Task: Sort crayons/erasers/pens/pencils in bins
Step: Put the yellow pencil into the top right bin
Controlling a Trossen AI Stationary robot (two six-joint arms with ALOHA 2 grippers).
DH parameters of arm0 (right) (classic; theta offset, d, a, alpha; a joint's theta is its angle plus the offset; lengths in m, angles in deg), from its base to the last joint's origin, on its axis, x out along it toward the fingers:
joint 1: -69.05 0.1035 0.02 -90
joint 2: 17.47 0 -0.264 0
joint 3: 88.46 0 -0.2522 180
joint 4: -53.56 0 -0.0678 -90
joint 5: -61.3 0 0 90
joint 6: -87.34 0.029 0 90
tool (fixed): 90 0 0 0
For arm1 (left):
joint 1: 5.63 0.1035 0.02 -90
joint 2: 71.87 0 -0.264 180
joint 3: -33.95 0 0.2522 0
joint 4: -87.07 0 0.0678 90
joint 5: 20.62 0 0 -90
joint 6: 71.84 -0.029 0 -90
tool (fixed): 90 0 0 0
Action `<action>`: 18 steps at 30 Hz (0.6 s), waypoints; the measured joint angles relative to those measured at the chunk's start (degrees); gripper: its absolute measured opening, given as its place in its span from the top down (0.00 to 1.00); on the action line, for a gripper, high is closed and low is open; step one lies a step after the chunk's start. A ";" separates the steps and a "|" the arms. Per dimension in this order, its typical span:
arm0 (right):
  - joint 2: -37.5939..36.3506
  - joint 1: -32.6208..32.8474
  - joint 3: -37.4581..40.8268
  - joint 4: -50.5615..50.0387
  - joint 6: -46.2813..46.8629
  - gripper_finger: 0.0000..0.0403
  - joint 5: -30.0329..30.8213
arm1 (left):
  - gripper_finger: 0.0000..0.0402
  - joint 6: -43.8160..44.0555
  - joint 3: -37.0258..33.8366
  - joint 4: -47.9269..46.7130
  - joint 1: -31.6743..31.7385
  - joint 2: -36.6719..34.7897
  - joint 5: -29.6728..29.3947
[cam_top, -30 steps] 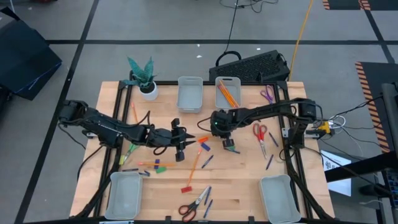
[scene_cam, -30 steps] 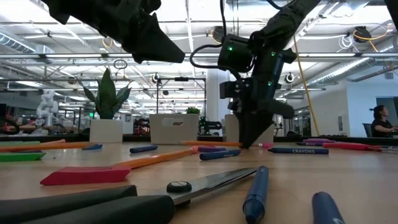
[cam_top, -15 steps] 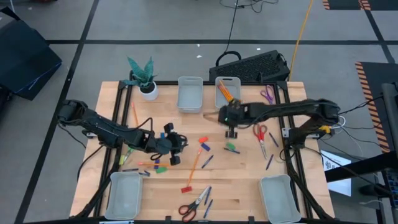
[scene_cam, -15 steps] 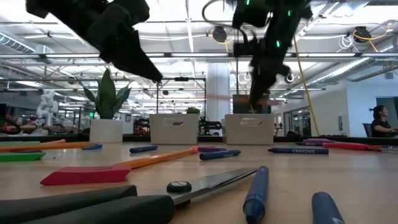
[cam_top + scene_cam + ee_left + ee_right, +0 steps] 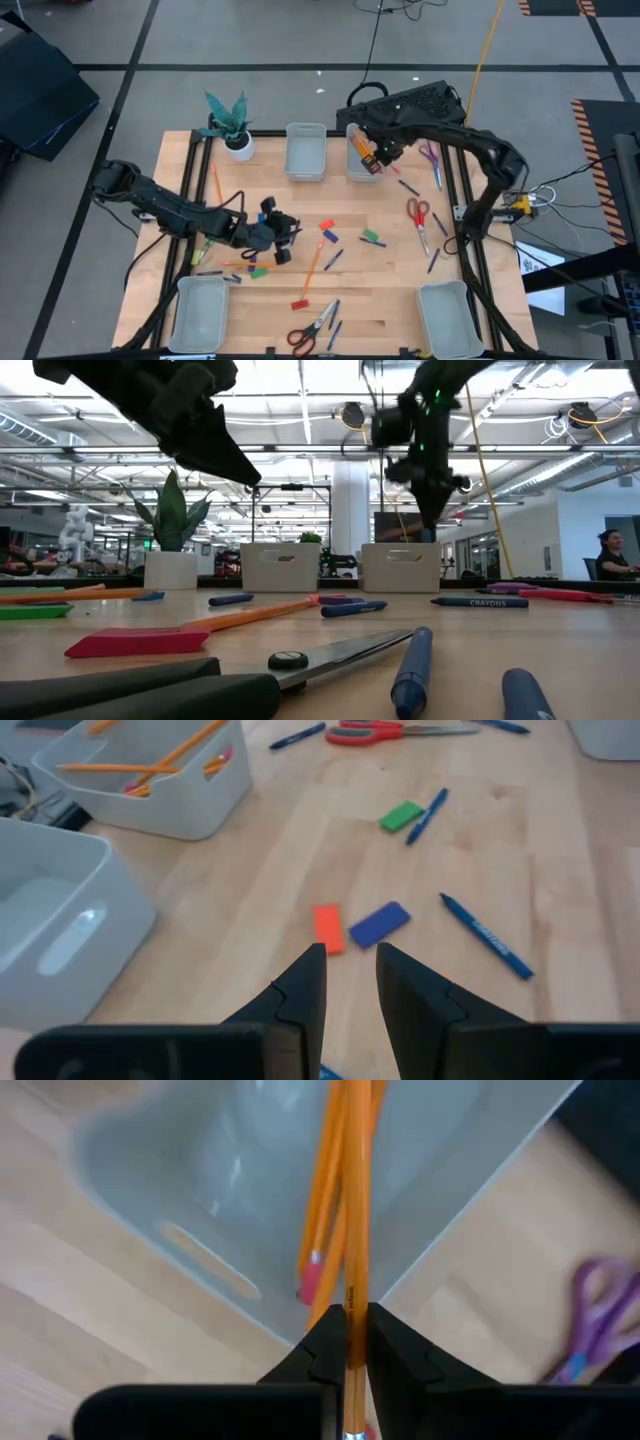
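Gripping a pencil [image 5: 352, 1230] between nearly closed jaws, the right gripper [image 5: 378, 157] hangs over the far bin [image 5: 352, 170] that stands second from the plant [image 5: 230, 118]. In the right wrist view the pencil runs out from the fingertips [image 5: 322, 1342] over that bin's rim, and other pencils [image 5: 322, 1210] lie inside it, one showing a pink end. Purple scissors [image 5: 429, 152] lie just beyond the bin, by the table's [image 5: 400, 280] right rail.

The left gripper [image 5: 281, 232] hovers above the middle-left of the table, holding nothing, its jaws a narrow gap apart. In the left wrist view a red eraser [image 5: 327, 928] and a blue eraser [image 5: 379, 923] lie side by side just past the fingers [image 5: 300, 995], with a pen [image 5: 487, 935] to one side and a green eraser [image 5: 401, 815] beside another pen [image 5: 426, 814] farther out.

Spread over the table are a long pencil [image 5: 313, 266], a red block [image 5: 299, 303], a green block [image 5: 259, 270], red scissors [image 5: 417, 212] and, at the near edge, another pair of scissors [image 5: 312, 328]. An empty bin [image 5: 305, 152] stands next to the pencil bin, and two more bins [image 5: 198, 312] [image 5: 446, 318] sit at the near corners.
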 joint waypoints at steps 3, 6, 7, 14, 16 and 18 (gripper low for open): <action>2.72 -2.16 -0.02 -0.03 1.59 0.94 -1.44 | 0.76 0.13 0.00 0.01 -0.60 0.00 0.16; 4.30 -3.17 -0.08 1.12 2.72 0.91 -3.06 | 0.76 0.21 -0.01 -0.13 -0.98 0.00 0.18; 4.37 -3.30 -0.11 1.27 2.74 0.90 -3.04 | 0.76 0.22 0.01 -0.17 -1.11 0.00 0.16; 2.82 -3.06 -0.07 7.15 2.53 0.73 -2.95 | 0.76 0.27 0.00 -0.21 -2.23 0.00 -0.70; 1.27 -2.07 -0.07 9.11 1.29 0.68 -2.84 | 0.76 0.42 0.00 -0.20 -2.82 0.00 -1.53; -0.68 0.70 -0.07 10.95 -2.01 0.65 -2.54 | 0.76 0.44 0.00 -0.20 -3.94 0.00 -2.60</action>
